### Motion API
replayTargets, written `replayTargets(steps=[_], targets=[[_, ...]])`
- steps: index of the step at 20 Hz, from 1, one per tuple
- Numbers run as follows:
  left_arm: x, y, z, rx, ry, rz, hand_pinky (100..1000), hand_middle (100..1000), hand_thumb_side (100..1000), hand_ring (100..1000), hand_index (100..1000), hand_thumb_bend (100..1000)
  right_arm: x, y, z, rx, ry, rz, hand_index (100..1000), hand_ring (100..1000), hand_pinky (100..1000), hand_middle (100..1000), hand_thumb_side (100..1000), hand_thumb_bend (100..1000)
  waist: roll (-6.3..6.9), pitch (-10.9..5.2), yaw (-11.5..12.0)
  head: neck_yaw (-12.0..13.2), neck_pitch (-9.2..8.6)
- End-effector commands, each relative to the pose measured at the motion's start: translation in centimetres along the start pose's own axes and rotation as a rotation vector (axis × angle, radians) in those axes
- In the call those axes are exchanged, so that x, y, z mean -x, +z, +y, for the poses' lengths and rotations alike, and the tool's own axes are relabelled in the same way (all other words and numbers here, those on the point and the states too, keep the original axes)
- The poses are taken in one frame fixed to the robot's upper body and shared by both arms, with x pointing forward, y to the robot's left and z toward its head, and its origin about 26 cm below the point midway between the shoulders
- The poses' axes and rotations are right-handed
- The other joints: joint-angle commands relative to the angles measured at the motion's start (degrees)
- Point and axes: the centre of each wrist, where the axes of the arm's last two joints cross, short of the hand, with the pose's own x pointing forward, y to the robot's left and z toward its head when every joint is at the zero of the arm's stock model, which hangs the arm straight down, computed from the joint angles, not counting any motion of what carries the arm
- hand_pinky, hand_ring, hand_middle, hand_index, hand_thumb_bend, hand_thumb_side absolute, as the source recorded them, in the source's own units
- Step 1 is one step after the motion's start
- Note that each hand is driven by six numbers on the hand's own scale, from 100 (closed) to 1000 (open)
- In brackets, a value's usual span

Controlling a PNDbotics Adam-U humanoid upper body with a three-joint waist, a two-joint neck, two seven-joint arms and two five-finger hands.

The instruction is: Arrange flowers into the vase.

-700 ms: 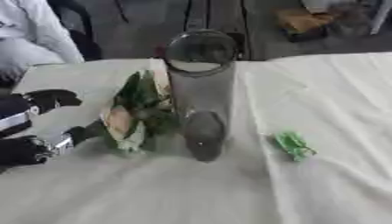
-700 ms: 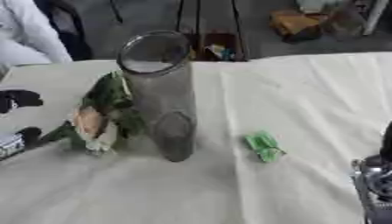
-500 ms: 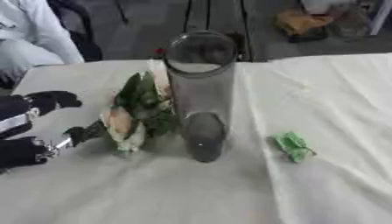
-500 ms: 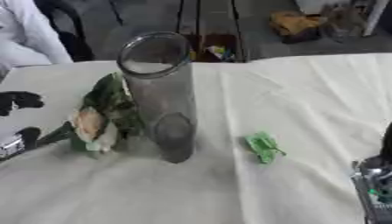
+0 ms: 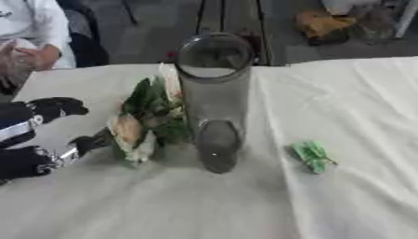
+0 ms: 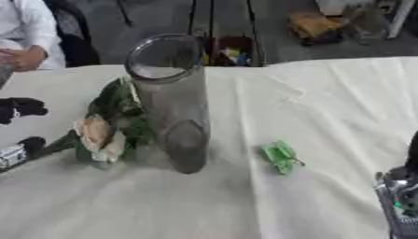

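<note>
A tall clear glass vase (image 5: 212, 100) stands upright in the middle of the white-clothed table. A bunch of flowers (image 5: 143, 121) with green leaves and pale cream blooms lies on the cloth against the vase's left side, its stem end pointing down-left. My left hand (image 5: 37, 140) is at the left edge with its black fingers spread. One fingertip (image 5: 87, 141) hovers above the stem end, and another finger is held well above it. A silver and black part of my right hand (image 6: 401, 196) shows at the lower right edge, far from the vase.
A small green leafy piece (image 5: 312, 156) lies on the cloth to the right of the vase. The table's far edge (image 5: 326, 63) runs behind the vase, with chairs and clutter on the floor beyond.
</note>
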Motion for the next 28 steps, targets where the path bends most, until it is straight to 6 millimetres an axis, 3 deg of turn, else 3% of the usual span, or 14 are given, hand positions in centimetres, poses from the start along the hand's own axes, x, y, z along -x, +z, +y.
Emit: replayTargets(steps=[1,9,28], targets=[[-0.2,0.5,0.9,0.008,-0.063,0.028,895,1000,948,989,1000,320,-0.3,-0.7,-0.1,0.003,-0.015,-0.033,715,626,561,531,889,100,0.08,-1.13,0.0,0.3,-0.44],[-0.3,0.6,1.4,0.094,-0.134,0.116,907,1000,993,992,1000,422,-0.3,-0.7,0.0,-0.006,-0.02,-0.03,715,627,563,529,891,100,0.29,-1.23,-0.4,0.6,-0.27],[2.3,-2.7,1.1,0.074,-0.187,0.217,864,985,890,957,1000,381,-0.4,-0.5,0.1,-0.023,-0.033,-0.024,710,628,565,527,891,100,0.59,-1.28,-1.1,1.3,-0.58]])
